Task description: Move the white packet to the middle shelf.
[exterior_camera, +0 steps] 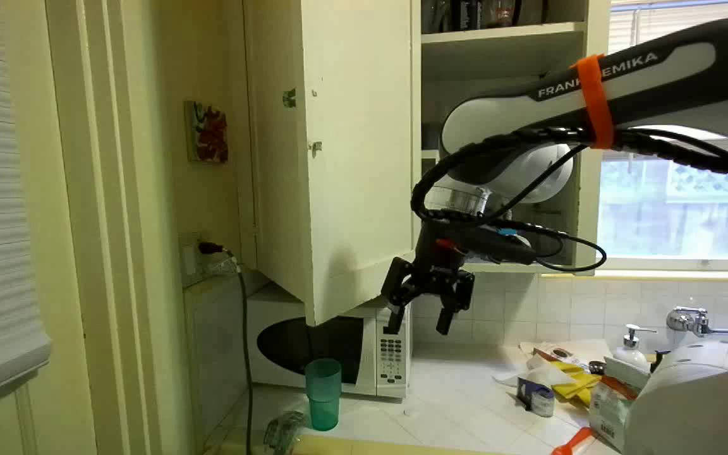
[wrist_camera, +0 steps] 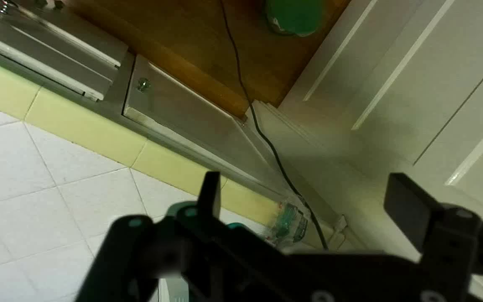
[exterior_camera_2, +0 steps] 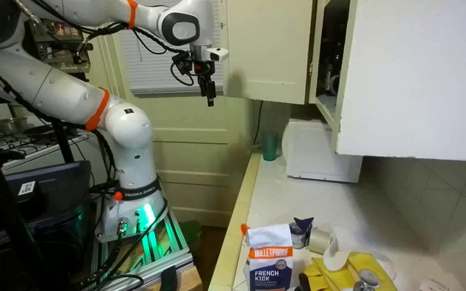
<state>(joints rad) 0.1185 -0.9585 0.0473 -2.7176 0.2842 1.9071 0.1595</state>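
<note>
The white packet [exterior_camera_2: 270, 258], a bag with an orange band and dark blue lower part, stands upright on the counter. In an exterior view the packet [exterior_camera: 610, 411] is partly hidden behind a white rounded shape at the lower right. The open cupboard shows an upper shelf [exterior_camera: 503, 35]; a lower shelf edge, likely the middle shelf [exterior_camera: 429, 153], is mostly hidden by the arm. My gripper [exterior_camera: 419, 321] points down in front of the cupboard, high above the counter and far from the packet. In the wrist view the gripper [wrist_camera: 306, 188] has its fingers wide apart with nothing between them.
The open cupboard door [exterior_camera: 357, 158] hangs beside my gripper, over the microwave [exterior_camera: 332, 347]. A teal cup [exterior_camera: 323, 395] stands at the counter's front. A dark can [exterior_camera_2: 297, 234], yellow packaging [exterior_camera_2: 354, 270] and a soap bottle [exterior_camera: 631, 347] are around the packet.
</note>
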